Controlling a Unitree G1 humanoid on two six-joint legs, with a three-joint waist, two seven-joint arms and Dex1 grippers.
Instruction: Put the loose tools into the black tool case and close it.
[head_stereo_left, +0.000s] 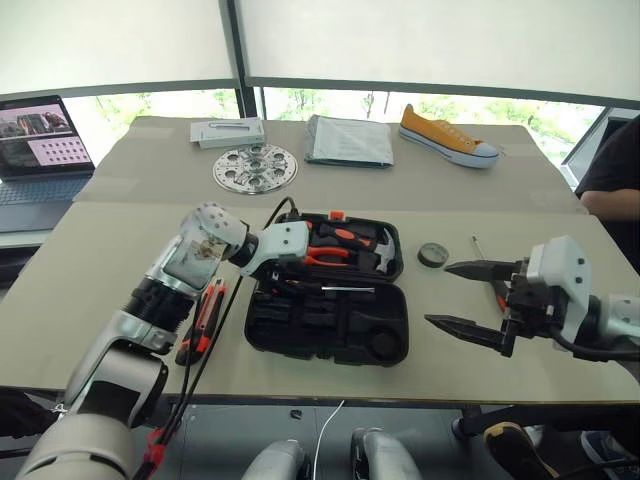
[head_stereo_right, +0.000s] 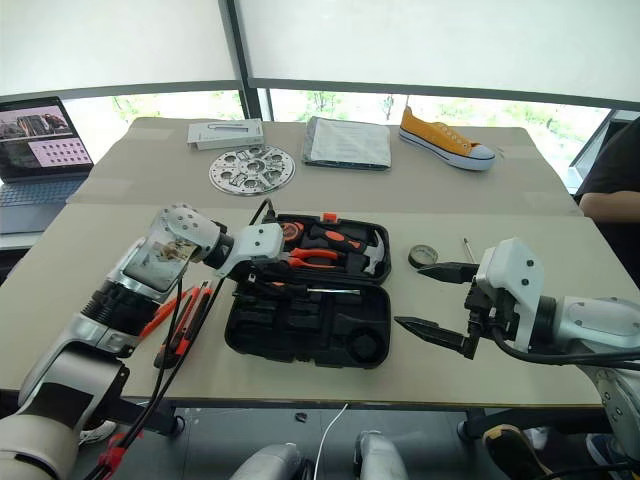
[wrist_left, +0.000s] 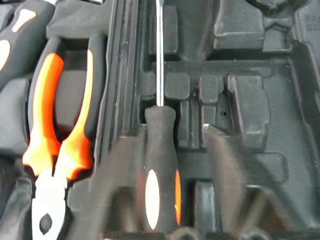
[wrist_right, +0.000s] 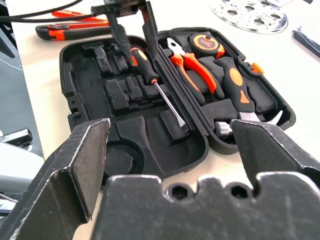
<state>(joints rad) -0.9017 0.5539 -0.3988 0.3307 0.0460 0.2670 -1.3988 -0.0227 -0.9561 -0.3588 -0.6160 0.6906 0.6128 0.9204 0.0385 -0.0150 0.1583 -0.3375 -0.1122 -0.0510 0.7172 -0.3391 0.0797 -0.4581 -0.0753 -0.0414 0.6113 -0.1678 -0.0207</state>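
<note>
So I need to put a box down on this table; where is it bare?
Bare tabletop lies between the round silver perforated disc and the black moulded tool case, and along the front right edge. Crowded: beside the case, by the black-and-orange utility knife and small black tape roll.

The black tool case (head_stereo_left: 330, 325) lies open on the worktop; one screwdriver (wrist_right: 150, 80) rests in its tray — knife (head_stereo_left: 206, 315) and tape roll (head_stereo_left: 432, 254) outside, another screwdriver (head_stereo_left: 478, 246) perhaps beyond.

The tool case (head_stereo_left: 330, 330) lies open at table (head_stereo_left: 100, 260) centre. Utility knife (head_stereo_left: 205, 315) left of it; tape roll (head_stereo_left: 432, 254) right.
</note>
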